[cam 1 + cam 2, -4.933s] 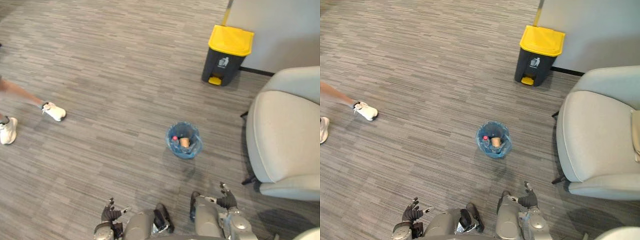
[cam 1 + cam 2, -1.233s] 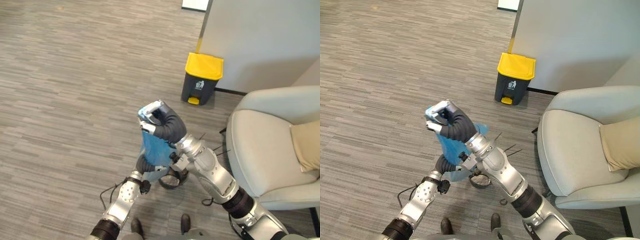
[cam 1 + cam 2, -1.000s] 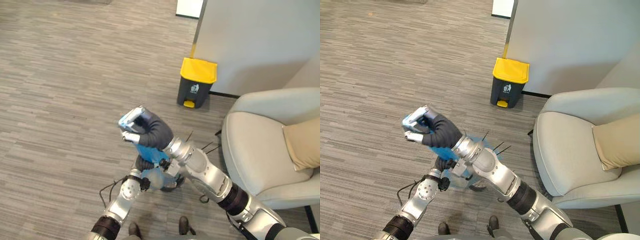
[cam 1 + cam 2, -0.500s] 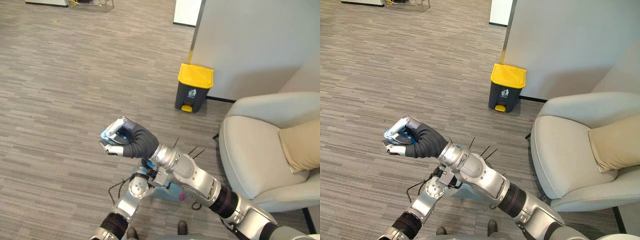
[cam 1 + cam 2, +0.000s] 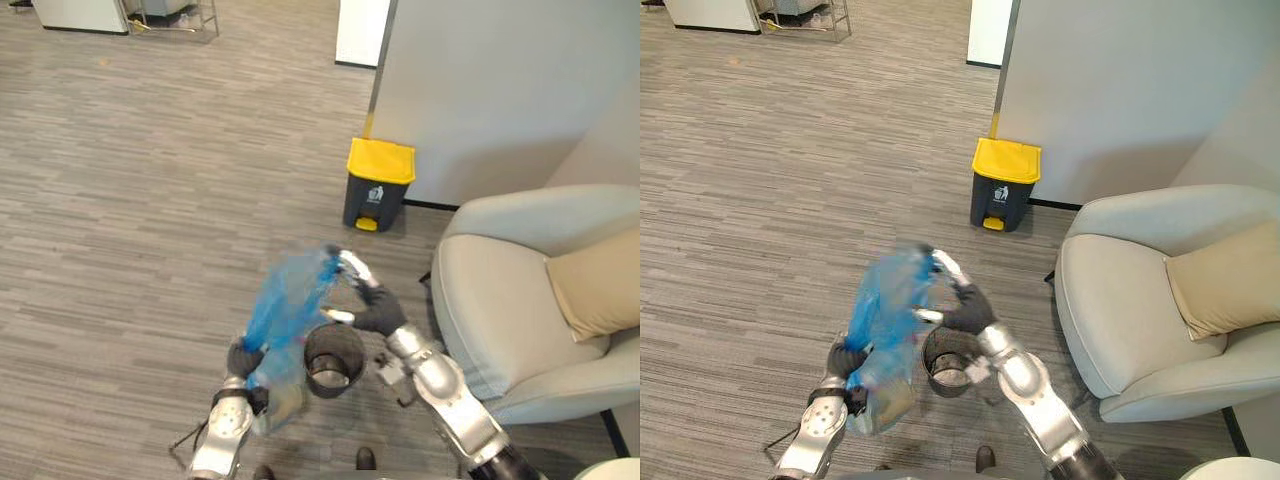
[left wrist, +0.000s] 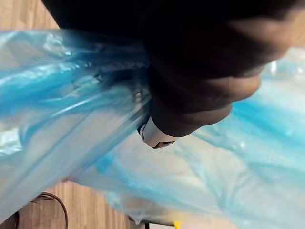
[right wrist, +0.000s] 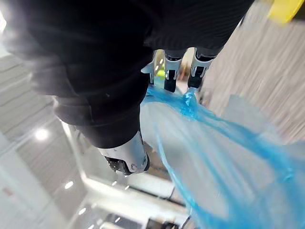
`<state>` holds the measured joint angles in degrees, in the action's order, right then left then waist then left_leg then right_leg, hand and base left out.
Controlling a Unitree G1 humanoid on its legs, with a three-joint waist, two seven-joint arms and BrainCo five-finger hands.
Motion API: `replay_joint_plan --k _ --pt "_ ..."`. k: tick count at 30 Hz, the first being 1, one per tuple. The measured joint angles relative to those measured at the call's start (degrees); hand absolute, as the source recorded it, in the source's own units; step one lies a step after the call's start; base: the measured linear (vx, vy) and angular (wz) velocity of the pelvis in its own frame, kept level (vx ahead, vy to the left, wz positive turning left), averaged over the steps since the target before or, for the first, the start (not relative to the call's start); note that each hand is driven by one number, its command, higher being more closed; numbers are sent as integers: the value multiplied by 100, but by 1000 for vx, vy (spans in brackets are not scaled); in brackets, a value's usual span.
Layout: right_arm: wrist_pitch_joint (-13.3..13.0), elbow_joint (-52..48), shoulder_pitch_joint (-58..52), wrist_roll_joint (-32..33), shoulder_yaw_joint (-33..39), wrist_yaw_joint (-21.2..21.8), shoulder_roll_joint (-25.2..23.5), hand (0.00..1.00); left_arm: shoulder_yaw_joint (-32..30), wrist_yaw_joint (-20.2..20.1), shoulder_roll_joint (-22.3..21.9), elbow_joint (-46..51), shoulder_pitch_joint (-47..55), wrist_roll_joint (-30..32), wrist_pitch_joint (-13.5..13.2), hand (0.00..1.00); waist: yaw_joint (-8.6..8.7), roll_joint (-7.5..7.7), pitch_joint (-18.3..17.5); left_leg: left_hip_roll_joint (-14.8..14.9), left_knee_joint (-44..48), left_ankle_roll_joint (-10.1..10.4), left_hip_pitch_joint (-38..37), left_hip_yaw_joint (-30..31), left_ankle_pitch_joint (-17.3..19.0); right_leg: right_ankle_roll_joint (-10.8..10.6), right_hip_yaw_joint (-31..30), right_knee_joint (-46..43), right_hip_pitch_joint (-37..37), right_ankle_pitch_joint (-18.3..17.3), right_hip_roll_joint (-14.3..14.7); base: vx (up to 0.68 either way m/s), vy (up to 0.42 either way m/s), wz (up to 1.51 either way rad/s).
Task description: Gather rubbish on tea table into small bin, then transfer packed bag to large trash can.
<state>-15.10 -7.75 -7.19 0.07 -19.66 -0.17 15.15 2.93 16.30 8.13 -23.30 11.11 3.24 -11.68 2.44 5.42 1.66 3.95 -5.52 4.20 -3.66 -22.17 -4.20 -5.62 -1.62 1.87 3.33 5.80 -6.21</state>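
A blue rubbish bag [image 5: 285, 315], filled at its bottom, hangs out of the small black bin [image 5: 333, 362] and just left of it. My left hand [image 5: 243, 358] is shut on the bag's lower middle; in the left wrist view the blue film [image 6: 71, 119] wraps against that hand [image 6: 200, 71]. My right hand [image 5: 365, 300] is open above the bin, fingers straight, and the bag's loose top [image 7: 214, 143] brushes its fingertips [image 7: 169, 76]. The large trash can [image 5: 378, 185], dark with a yellow lid, stands shut by the wall ahead.
A pale grey armchair [image 5: 520, 300] with a beige cushion [image 5: 595, 285] stands close on the right. A grey partition wall [image 5: 480, 90] rises behind the large can. Open carpet floor [image 5: 130, 200] stretches to the left and ahead.
My right hand, earlier shut on the bag's top and raised to the left, has swung back right and opened. The bag now hangs from my left hand beside the bin.
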Motion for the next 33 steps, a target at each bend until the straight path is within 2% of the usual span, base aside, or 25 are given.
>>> replay_joint_plan --k 4,5,7,8,9,10,11,12,13,15,16,17,18,19,21,22,23,24,25,26,27,28,31,33 --pt "-7 675 -403 -152 822 -142 -71 0 -497 -6 -1 -201 190 -162 0 100 9 -30 30 -59 4 12 184 -194 11 -40 -257 -175 425 10 -9 -69 -2 -39" --pt "1 1089 -504 -250 1169 -249 -170 0 -661 -9 12 -329 193 -270 0 100 15 -22 66 -114 17 9 284 -219 10 -37 -345 -379 660 11 -22 -52 -1 -27" --pt "19 1386 -612 -290 1394 -308 -290 0 -780 -21 10 -408 168 -291 0 100 34 12 132 -120 145 -38 368 -233 41 21 -336 -585 799 -34 -38 -35 -20 -6" --pt "33 1866 -771 -307 1570 -357 -424 0 -906 -104 4 -437 148 -310 1 100 43 53 300 7 466 -191 494 -169 191 115 -177 -694 778 -251 -59 -28 -72 15" --pt "45 2030 -830 -311 1589 -357 -421 0 -937 -146 -12 -444 146 -314 -3 100 14 -63 365 108 550 -226 636 -144 239 175 -70 -1001 834 -349 -40 -50 -90 34" --pt "54 2316 -872 -386 1589 -347 -434 0 -989 -188 -14 -474 138 -320 -4 100 30 -46 417 170 786 -215 771 15 322 245 36 -1967 1061 -701 -75 3 -89 45" --pt "60 2511 -922 -473 1592 -345 -455 0 -997 -223 8 -485 136 -322 -4 100 42 -16 416 166 902 -187 825 142 359 137 106 -2372 1090 -977 -70 35 -121 93" --pt "72 3012 -981 -571 1594 -348 -537 0 -1001 -269 59 -496 141 -323 -3 100 16 105 425 71 1065 -172 945 427 378 54 184 -2465 907 -1444 -144 65 -124 91" --pt "73 3191 -976 -612 1613 -352 -559 0 -1003 -280 58 -520 145 -323 -3 100 -11 128 437 30 1075 -153 969 506 366 10 206 -2326 828 -1565 -181 49 -111 98" --pt "157 3849 -800 -741 1715 -376 -568 0 -1009 -375 -62 -664 210 -369 -3 100 -77 -84 488 130 1036 -40 1136 821 290 93 485 -1881 674 -1452 -87 13 -62 58" --pt "192 4084 -697 -743 1722 -431 -565 0 -1020 -384 -112 -664 287 -387 -4 100 -199 -243 540 217 1021 41 1342 929 239 134 597 -1611 695 -1308 16 -2 -34 34" --pt "201 4143 -645 -742 1726 -471 -565 0 -1018 -384 -131 -664 291 -425 -4 100 -230 -303 581 217 1003 73 1419 981 219 138 649 -1534 684 -1238 34 6 -18 38" --pt "235 4227 -594 -742 1755 -530 -551 0 -1016 -383 -216 -664 283 -535 -4 100 -316 -431 678 216 943 259 1559 1124 76 187 802 -1440 744 -1108 52 7 -23 51" --pt "288 4307 -523 -745 1763 -608 -511 0 -993 -384 -358 -668 298 -595 -4 100 -327 -556 748 231 849 353 1675 1144 -123 177 978 -1466 824 -1053 80 16 -35 58" --pt "373 4337 -441 -752 1775 -660 -536 0 -951 -400 -475 -667 302 -616 -5 100 -323 -643 761 234 807 254 1846 1272 -523 233 1275 -1492 841 -1030 61 13 -53 85" --pt "410 4278 -417 -754 1840 -735 -630 0 -807 -414 -449 -666 228 -644 -6 100 -317 -580 768 156 551 453 1891 1269 -975 312 1514 -1412 797 -990 -74 -4 -27 98" --pt "407 4249 -426 -755 1905 -738 -678 0 -749 -436 -452 -652 206 -664 -7 100 -305 -546 776 156 559 481 1898 1216 -972 332 1638 -1354 759 -980 -124 -29 -8 91" --pt "432 4256 -379 -754 2004 -744 -757 0 -755 -510 -521 -664 115 -688 6 100 -330 -477 869 241 1340 -28 1944 716 -324 352 1810 -1379 625 -993 -221 -29 -19 74" --pt "434 4227 -422 -754 2146 -757 -792 0 -746 -517 -576 -664 155 -714 2 100 -313 -378 898 356 2170 -259 1815 281 309 327 1992 -1362 441 -1011 -336 -41 0 69" --pt "429 4210 -448 -753 2175 -764 -799 0 -745 -520 -583 -666 147 -717 -1 100 -310 -366 908 403 2338 -259 1723 182 497 299 2046 -1351 389 -1029 -361 -56 65 63" --pt "432 4230 -474 -751 2217 -776 -785 0 -748 -520 -587 -673 115 -720 -2 100 -305 -456 875 494 2420 -213 1541 76 821 242 2134 -1351 345 -1076 -365 -48 112 40" --pt "435 4246 -473 -750 2240 -805 -760 0 -749 -520 -590 -676 95 -720 -7 100 -294 -561 859 516 2271 -176 1473 96 968 204 2173 -1365 342 -1115 -330 -70 154 41" --pt "509 4577 -429 -752 2331 -839 -916 0 -783 -511 -384 -1065 32 -722 3 100 -335 -464 863 295 2099 -276 1490 151 1060 31 2143 -1199 280 -1015 -401 -39 128 20" --pt "546 4713 -397 -752 2312 -839 -921 0 -817 -511 -345 -1122 141 -720 16 100 -338 -466 865 286 2274 -358 1534 145 1183 -6 2041 -1157 246 -995 -400 9 96 0"
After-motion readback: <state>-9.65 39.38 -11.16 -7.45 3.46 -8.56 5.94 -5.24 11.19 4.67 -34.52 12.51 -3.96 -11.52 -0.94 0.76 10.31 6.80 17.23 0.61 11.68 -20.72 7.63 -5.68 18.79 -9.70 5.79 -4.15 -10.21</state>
